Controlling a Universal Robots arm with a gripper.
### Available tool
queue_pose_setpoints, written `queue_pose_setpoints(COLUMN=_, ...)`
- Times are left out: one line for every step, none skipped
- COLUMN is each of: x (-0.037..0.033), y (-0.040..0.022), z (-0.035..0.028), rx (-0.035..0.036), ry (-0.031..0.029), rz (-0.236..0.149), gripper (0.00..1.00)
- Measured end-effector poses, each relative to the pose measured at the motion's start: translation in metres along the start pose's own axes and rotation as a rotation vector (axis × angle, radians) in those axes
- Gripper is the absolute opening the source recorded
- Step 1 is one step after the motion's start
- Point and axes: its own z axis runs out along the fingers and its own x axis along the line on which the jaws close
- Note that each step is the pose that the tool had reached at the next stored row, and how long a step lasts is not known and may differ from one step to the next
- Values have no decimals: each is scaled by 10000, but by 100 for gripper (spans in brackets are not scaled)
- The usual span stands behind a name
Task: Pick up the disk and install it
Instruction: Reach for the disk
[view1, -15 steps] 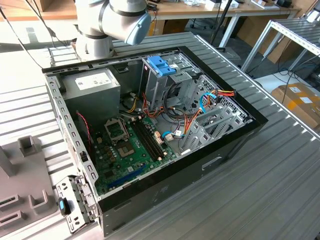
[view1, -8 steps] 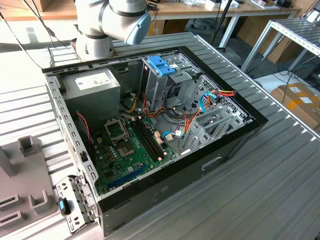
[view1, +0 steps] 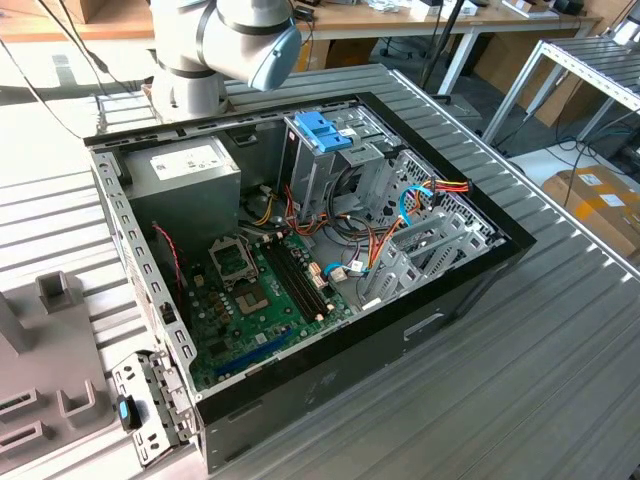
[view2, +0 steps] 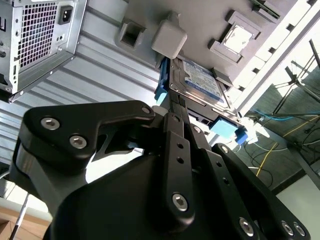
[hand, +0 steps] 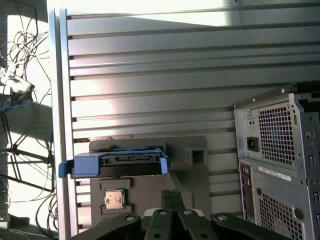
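Observation:
The disk (view2: 200, 77) is a silver drive with a white and blue label and blue side rails (view2: 227, 130). It rests on a grey fixture plate (view2: 200, 20). In the first wrist view the disk (hand: 120, 165) shows edge-on, with its connector side facing the camera. My gripper (view2: 174, 97) hangs close over the disk's near edge, fingers pressed together with nothing between them. In the first wrist view the gripper (hand: 172, 192) stands a short way off the disk, not touching it.
The open computer case (view1: 330, 330) lies on the slatted table, with a grey power supply (view1: 185, 170) and a bare blue bracket (view1: 322, 130) on the drive cage. The case's rear panel (hand: 280, 150) is beside the fixture plate (hand: 195, 180). A processor chip (hand: 114, 199) sits in the plate.

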Motion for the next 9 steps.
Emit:
queue_pose_setpoints(x=10, y=0, z=-1, rx=0, ry=1, rz=0, gripper=11)
queue_pose_setpoints(x=19, y=-1, z=-1, rx=0, ry=0, rz=0, gripper=11)
queue_pose_setpoints(x=29, y=-2, z=-1, rx=0, ry=0, rz=0, gripper=11)
queue_pose_setpoints(x=38, y=-3, z=-1, rx=0, ry=0, rz=0, gripper=11)
queue_pose_setpoints(x=47, y=-3, z=-1, rx=0, ry=0, rz=0, gripper=11)
queue_pose_setpoints(x=56, y=-4, z=-1, rx=-1, ry=0, rz=0, gripper=11)
queue_pose_setpoints(x=63, y=-5, z=-2, rx=0, ry=0, rz=0, gripper=11)
queue_pose_setpoints(x=71, y=-5, z=-2, rx=0, ry=0, rz=0, gripper=11)
queue_pose_setpoints(x=82, y=-6, z=-2, rx=-1, ry=0, rz=0, gripper=11)
